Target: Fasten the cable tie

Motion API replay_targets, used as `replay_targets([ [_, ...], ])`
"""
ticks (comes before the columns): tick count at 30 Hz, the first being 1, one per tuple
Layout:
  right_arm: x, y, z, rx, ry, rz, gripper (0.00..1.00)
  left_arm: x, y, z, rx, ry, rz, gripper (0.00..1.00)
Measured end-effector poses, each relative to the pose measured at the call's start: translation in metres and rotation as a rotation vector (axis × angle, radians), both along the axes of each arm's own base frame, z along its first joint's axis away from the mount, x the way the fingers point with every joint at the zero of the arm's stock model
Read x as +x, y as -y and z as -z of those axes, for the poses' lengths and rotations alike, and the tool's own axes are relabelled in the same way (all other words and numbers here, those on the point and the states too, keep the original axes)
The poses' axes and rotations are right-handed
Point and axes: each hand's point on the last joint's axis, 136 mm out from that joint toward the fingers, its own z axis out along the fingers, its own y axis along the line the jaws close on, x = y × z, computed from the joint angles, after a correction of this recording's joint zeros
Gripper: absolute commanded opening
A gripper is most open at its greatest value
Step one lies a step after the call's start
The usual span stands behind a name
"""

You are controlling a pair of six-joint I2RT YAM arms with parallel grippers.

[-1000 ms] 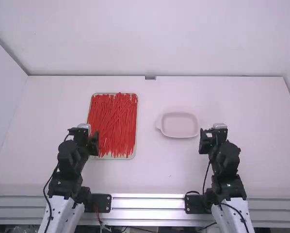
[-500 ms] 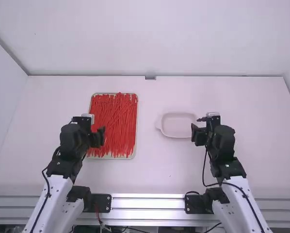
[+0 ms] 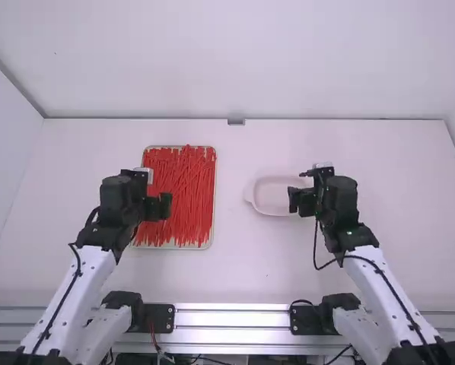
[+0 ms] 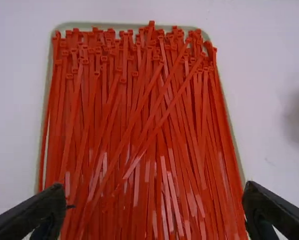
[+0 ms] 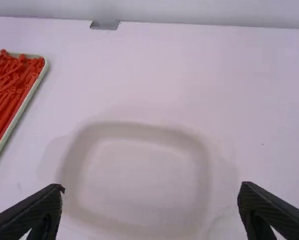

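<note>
A pale green tray (image 3: 211,163) left of the table's middle is heaped with a great many red cable ties (image 3: 178,194); the ties (image 4: 139,135) fill the left wrist view, lying lengthwise and crossing each other. My left gripper (image 3: 157,207) hangs over the tray's near left part, open, with its fingertips (image 4: 49,205) wide apart and nothing between them. My right gripper (image 3: 294,199) hovers at the near right rim of a white dish (image 3: 273,194), open and empty. The dish (image 5: 139,175) lies empty between its spread fingertips (image 5: 44,200).
A small grey bracket (image 3: 236,121) sits at the table's far edge (image 3: 235,119). White walls enclose the table at the back and the left. The tray's corner with ties (image 5: 9,80) shows beside the dish in the right wrist view.
Both arms have reached forward from near their bases: the left gripper has come over the tray of ties, the right gripper up to the white dish. Nothing has been grasped.
</note>
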Motion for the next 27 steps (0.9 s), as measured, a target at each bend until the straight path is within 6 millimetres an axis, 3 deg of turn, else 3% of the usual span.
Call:
replay_targets([
  [16,0.005,-0.009,0.009,0.012,-0.053,-0.022,1.0,0.003,0.003,0.008,-0.025,-0.059,0.0,0.99],
  [27,0.003,-0.032,0.004,0.004,-0.027,-0.088,1.0,0.007,0.008,0.0,-0.04,-0.059,0.024,0.99],
])
